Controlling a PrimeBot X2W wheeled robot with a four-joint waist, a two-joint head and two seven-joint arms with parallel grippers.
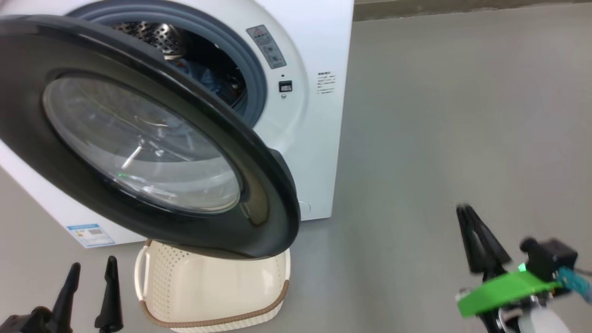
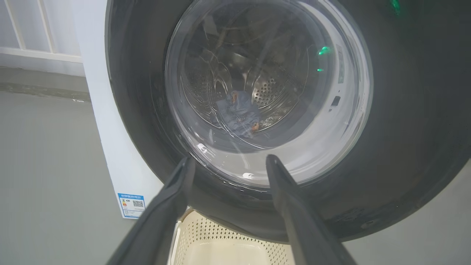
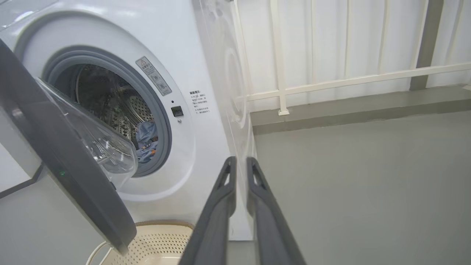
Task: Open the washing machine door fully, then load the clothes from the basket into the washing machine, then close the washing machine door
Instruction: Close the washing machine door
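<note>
Clothes (image 3: pixel 146 140) look loaded; left gripper (image 1: pixel 92 263) spread, right gripper (image 1: pixel 465 212) pinched empty, I'd next push the ten-o'clock door (image 1: pixel 259 175) shut.

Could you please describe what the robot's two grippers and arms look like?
Both the left gripper and right gripper have two long, tapering black fingers; the right ones show slots near their tips. A bright green plate, a green light and a teal fitting sit at the right wrist.
</note>
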